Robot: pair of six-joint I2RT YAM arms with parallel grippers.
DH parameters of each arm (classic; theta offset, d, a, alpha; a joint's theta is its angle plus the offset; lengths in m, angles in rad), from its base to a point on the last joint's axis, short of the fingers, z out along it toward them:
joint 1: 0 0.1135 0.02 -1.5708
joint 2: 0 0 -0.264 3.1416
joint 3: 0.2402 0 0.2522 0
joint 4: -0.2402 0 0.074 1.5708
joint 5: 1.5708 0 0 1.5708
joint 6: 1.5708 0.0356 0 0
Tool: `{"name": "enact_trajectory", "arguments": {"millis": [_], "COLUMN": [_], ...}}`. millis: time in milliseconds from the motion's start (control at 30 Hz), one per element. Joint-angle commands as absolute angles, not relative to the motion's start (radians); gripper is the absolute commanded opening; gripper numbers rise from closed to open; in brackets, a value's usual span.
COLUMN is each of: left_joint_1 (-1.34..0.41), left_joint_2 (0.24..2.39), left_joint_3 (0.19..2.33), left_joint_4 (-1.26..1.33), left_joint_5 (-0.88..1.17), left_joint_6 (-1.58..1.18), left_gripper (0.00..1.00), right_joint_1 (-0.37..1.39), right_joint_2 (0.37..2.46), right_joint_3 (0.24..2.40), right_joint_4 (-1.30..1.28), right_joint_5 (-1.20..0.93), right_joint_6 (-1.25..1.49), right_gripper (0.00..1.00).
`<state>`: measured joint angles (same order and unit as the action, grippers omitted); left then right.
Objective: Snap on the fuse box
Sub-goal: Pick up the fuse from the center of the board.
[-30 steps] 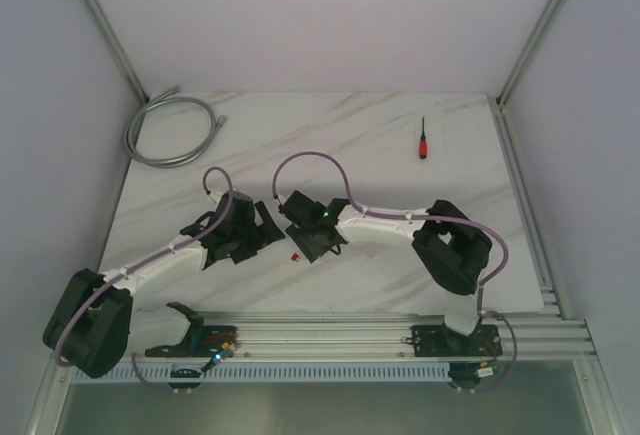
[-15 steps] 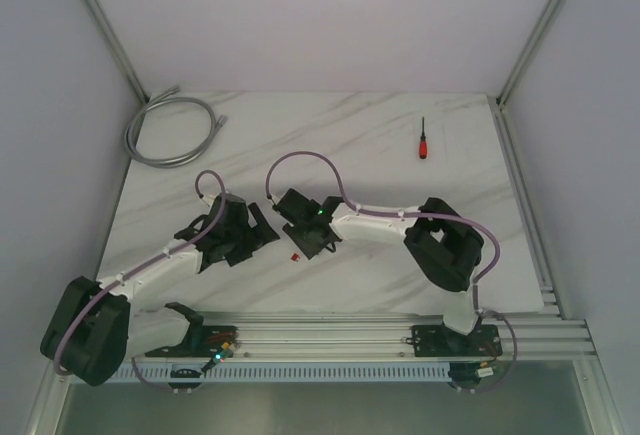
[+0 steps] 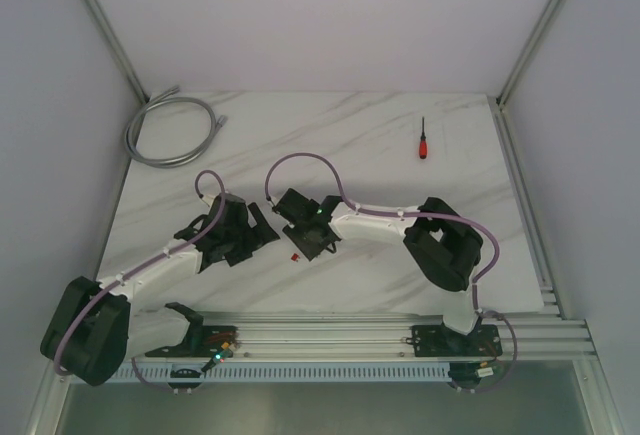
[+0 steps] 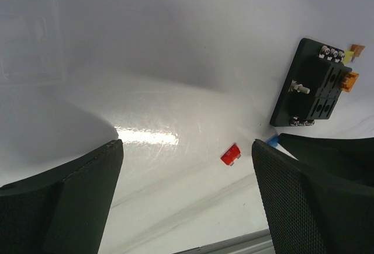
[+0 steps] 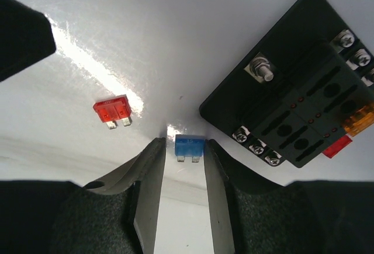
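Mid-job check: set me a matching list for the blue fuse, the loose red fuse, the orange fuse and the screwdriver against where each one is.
1 blue fuse
2 loose red fuse
3 orange fuse
4 screwdriver

A in the fuse box
B back right of the table
C between the fingers of the right gripper
D flat on the table, left of the blue fuse

Pairs: 1-C, 2-D, 3-A, 4-B

Flat black rectangular fuse box [image 5: 280, 90], lying face up on white bench [image 5: 193, 26]. Rows of slots across top face. Silver screw terminals along two opposite edges; one threaded stud near a third. Orange fuse [image 5: 359, 119] and red fuse [image 5: 336, 146] seated at one end.
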<state>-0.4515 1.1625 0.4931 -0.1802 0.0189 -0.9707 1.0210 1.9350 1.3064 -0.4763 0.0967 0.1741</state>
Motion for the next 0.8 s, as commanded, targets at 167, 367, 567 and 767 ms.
{"name": "enact_trajectory", "arguments": {"millis": [167, 367, 567, 767], "left_joint_1": [-0.448, -0.446, -0.446, -0.448], "left_joint_2": [1.151, 1.141, 1.139, 1.125], "left_joint_3": [0.494, 0.490, 0.491, 0.494], "left_joint_4": [-0.196, -0.198, -0.198, -0.190], "left_joint_5": [0.032, 0.028, 0.029, 0.037], "left_joint_6": [-0.961, -0.962, -0.962, -0.953], "left_gripper": [1.00, 1.00, 1.00, 1.00], "right_joint_1": [1.022, 1.019, 1.019, 1.019], "right_joint_2": [1.960, 1.994, 2.004, 1.986], "right_joint_3": [1.330, 1.347, 1.335, 1.334], "right_joint_4": [-0.562, -0.563, -0.564, -0.567], "right_joint_5": [0.069, 0.088, 0.096, 0.116], "right_joint_6": [0.170, 0.210, 0.223, 0.239], "right_gripper": [0.40, 0.40, 0.37, 0.29]}}
